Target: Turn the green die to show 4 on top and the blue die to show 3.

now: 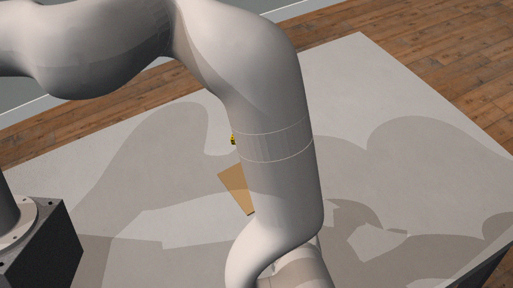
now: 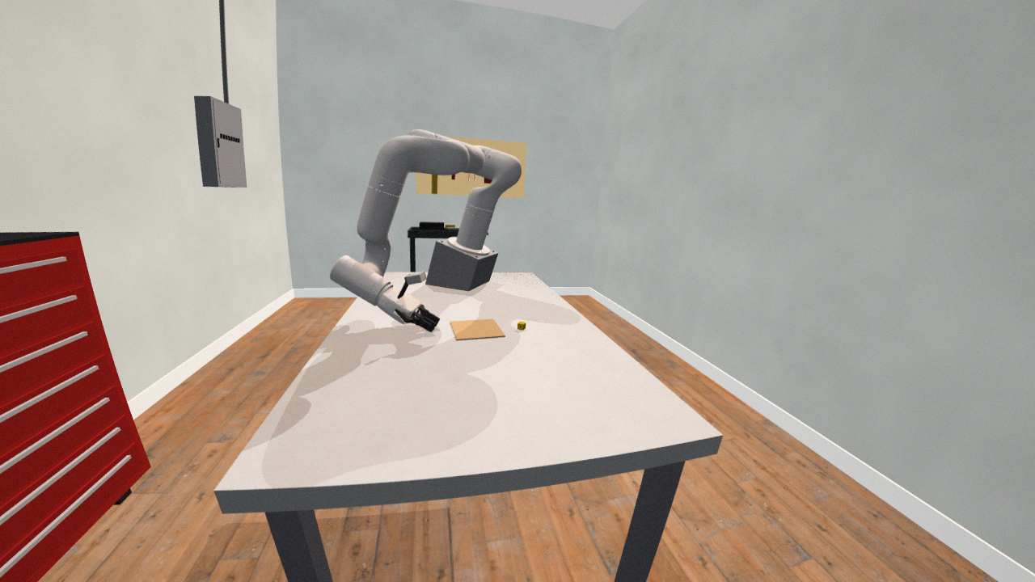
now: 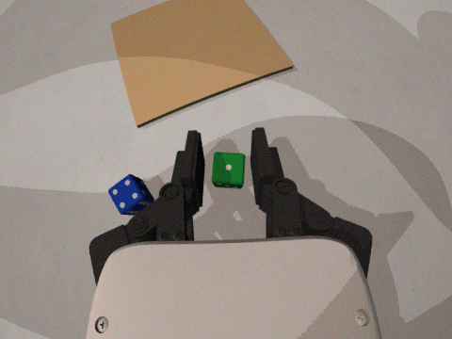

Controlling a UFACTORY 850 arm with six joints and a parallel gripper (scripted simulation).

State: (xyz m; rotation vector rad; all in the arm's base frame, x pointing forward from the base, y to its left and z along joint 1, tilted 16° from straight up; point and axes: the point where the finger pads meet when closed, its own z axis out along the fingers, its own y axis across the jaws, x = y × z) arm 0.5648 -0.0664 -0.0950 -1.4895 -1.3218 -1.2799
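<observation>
My gripper [image 3: 226, 145] [image 2: 432, 324] is open, with a finger on either side of the green die [image 3: 228, 169]. Bare gaps show between the die and both fingers. The green die turns a one-pip face to the wrist camera. The blue die [image 3: 126, 194] is left of the fingers in the wrist view, off the mat, with a four-pip face showing. The tan mat [image 3: 188, 42] [image 2: 477, 331] [image 1: 235, 186] lies flat beyond the fingertips. The yellow die [image 2: 521, 325] [image 1: 232, 139] stands off the mat on its far side. The arm hides the green and blue dice in the top and exterior views.
The arm [image 1: 279, 175] [image 2: 383, 195] covers part of the mat in the top view. The robot's dark base block [image 1: 19, 278] [image 2: 462, 266] stands on the table [image 1: 378, 92] [image 2: 564, 405]. A red drawer cabinet [image 2: 57, 361] stands beside the table.
</observation>
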